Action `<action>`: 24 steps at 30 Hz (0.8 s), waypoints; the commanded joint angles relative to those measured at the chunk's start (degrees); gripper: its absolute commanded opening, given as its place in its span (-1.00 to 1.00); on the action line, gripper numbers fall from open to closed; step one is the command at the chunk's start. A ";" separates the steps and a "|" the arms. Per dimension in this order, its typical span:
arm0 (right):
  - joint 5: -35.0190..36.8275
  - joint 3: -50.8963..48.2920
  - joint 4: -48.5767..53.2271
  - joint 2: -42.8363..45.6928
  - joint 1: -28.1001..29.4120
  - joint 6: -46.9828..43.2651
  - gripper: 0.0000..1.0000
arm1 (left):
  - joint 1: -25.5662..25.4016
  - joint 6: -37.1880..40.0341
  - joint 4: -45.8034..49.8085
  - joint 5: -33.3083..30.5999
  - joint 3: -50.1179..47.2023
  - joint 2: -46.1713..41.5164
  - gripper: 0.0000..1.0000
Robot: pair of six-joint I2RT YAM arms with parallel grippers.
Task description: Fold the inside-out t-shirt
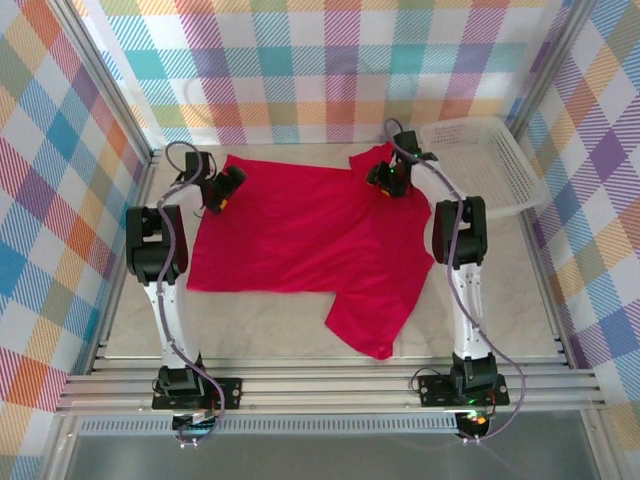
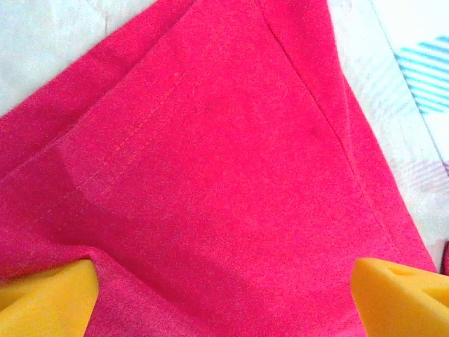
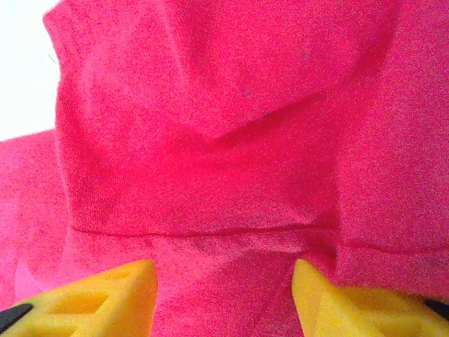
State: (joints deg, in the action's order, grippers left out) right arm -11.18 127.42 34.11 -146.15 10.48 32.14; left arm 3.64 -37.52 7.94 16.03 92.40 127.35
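We are seeing the red t-shirt (image 1: 300, 235) lying spread over the middle of the counter (image 1: 250, 335), reaching its far edge, with one sleeve trailing toward the near edge. The left tool (image 1: 222, 193) is standing wide open on the shirt's far-left corner. The right tool (image 1: 388, 180) is sitting half-closed at the shirt's far-right part, and cloth is bunching between its fingers (image 3: 105, 295); we cannot tell whether it is gripping. Raised seams are showing.

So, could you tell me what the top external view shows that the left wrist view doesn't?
From the top: the whole t-shirt spread out, the white basket at far right, the right arm. From the left wrist: stitching lines close up, and the left gripper, its yellow fingers wide apart over the cloth. Both: red fabric on the pale table.
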 commanded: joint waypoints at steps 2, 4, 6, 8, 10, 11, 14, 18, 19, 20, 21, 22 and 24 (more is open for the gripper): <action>1.08 15.47 13.37 -10.47 -1.56 -1.32 0.02 | 1.90 1.66 7.52 -0.36 4.39 4.71 0.86; 0.86 19.61 14.86 -11.16 -1.60 -1.30 0.03 | 1.89 1.98 7.51 0.24 5.19 4.01 0.87; 0.40 19.17 14.25 -9.45 -1.59 -1.29 0.04 | 1.92 2.17 7.50 0.87 5.51 2.61 0.87; -1.11 17.68 14.08 -6.54 -1.52 -1.39 0.07 | 1.90 2.63 9.44 1.71 5.31 0.01 0.89; -3.24 15.67 14.06 -2.76 -1.52 -1.62 0.13 | 1.57 4.01 10.92 1.69 4.42 -3.91 0.96; -3.83 14.27 14.29 -0.53 -1.28 -1.88 0.17 | 1.30 4.91 11.97 1.32 3.55 -6.45 0.97; -4.95 8.09 14.45 7.03 -0.19 -3.16 0.25 | 0.21 6.23 14.69 0.03 -2.02 -15.22 0.98; -5.84 -7.73 10.03 18.31 2.11 -4.18 0.28 | -1.29 5.17 12.34 -0.24 -17.46 -28.38 0.99; -5.98 -12.40 8.86 21.39 2.66 -4.40 0.28 | -1.68 4.86 11.66 0.14 -21.66 -31.19 0.99; -5.88 -16.84 7.71 24.05 3.16 -4.46 0.28 | -1.96 4.59 11.04 0.94 -25.46 -33.75 0.99; -5.96 -20.65 6.63 26.40 3.52 -4.53 0.29 | -2.05 4.29 10.39 1.82 -28.70 -35.60 0.98; -5.96 -25.13 5.77 29.00 3.87 -4.46 0.29 | -2.14 3.76 9.42 3.04 -32.33 -37.56 0.98; -5.52 -33.45 4.03 33.71 4.35 -4.15 0.31 | -2.15 2.95 8.49 4.58 -37.99 -40.38 0.98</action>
State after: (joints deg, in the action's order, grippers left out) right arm -15.77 102.50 40.49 -115.92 13.89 29.06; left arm 1.85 -33.63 16.16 18.15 61.06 87.50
